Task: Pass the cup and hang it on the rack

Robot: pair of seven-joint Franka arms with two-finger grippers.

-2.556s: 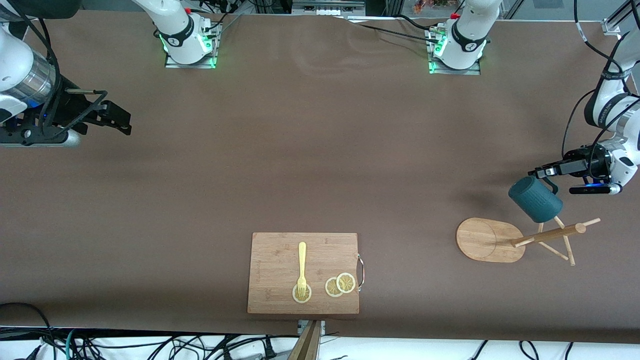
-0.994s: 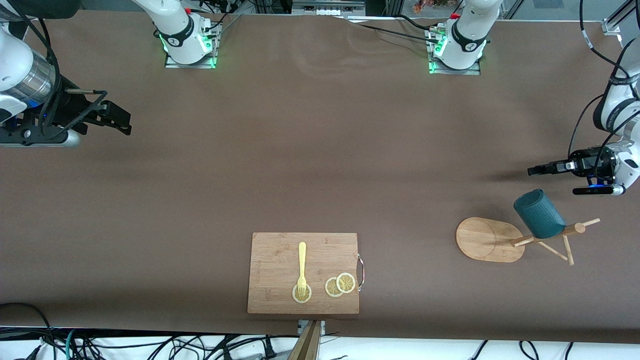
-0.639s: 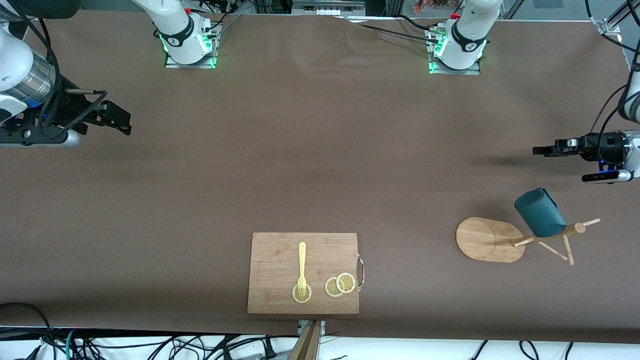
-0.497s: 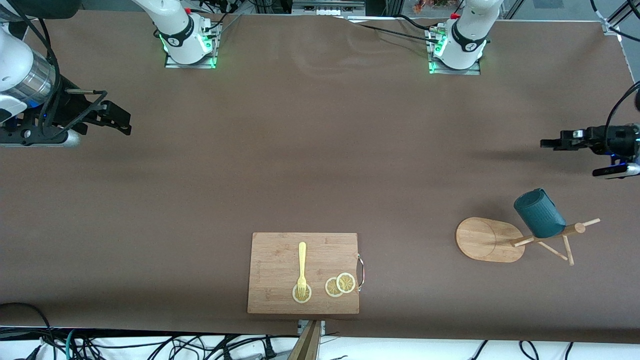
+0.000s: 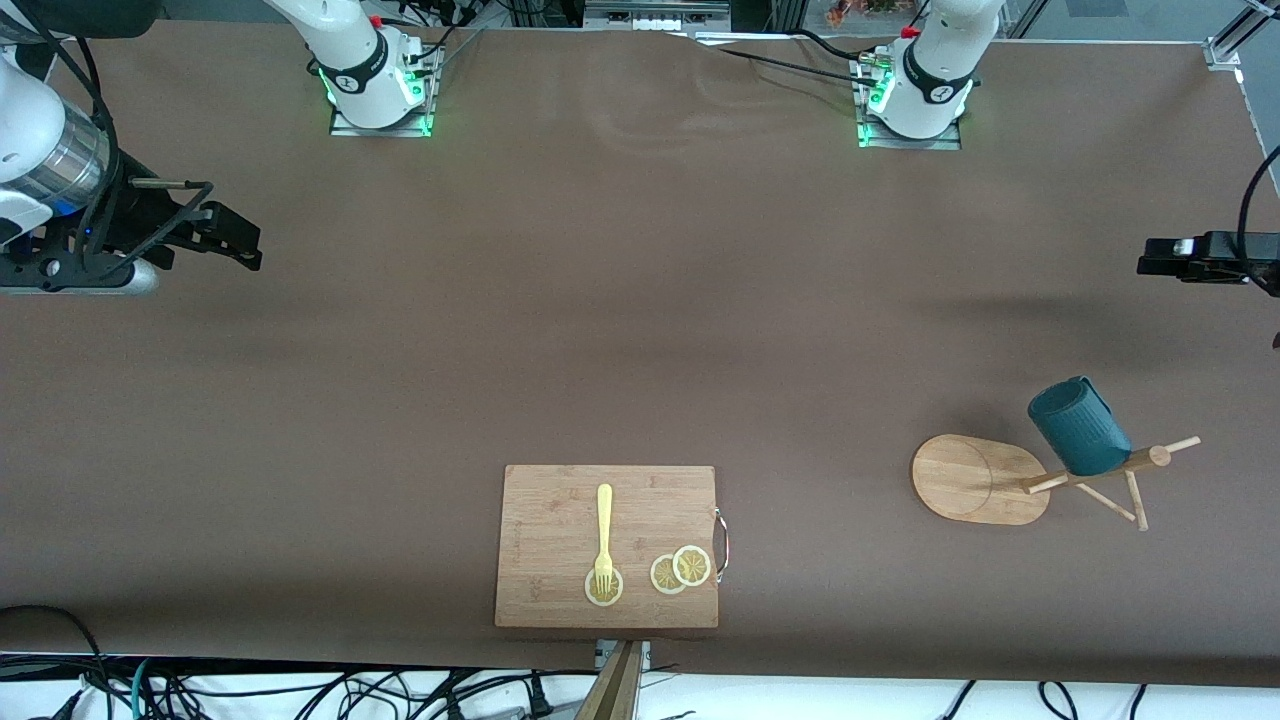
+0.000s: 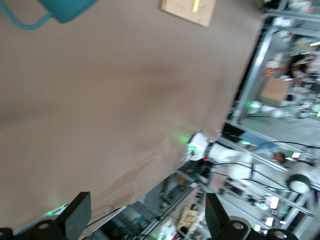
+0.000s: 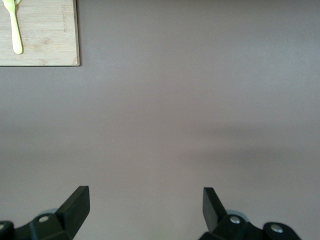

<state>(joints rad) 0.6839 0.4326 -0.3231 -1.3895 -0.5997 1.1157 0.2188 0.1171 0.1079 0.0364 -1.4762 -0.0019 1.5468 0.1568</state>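
Front view: cup (image 5: 1080,430) was hung on rack (image 5: 980,480), apart from left gripper (image 5: 1160,262), fingers spread; right gripper (image 5: 235,240) was likewise spread, parked.

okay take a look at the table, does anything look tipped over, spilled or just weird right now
Nothing is spilled or broken. The cup hangs tilted on the rack, as a hung mug does. The fork and lemon slices lie neatly on the cutting board. Both the left tool and the right tool are open.
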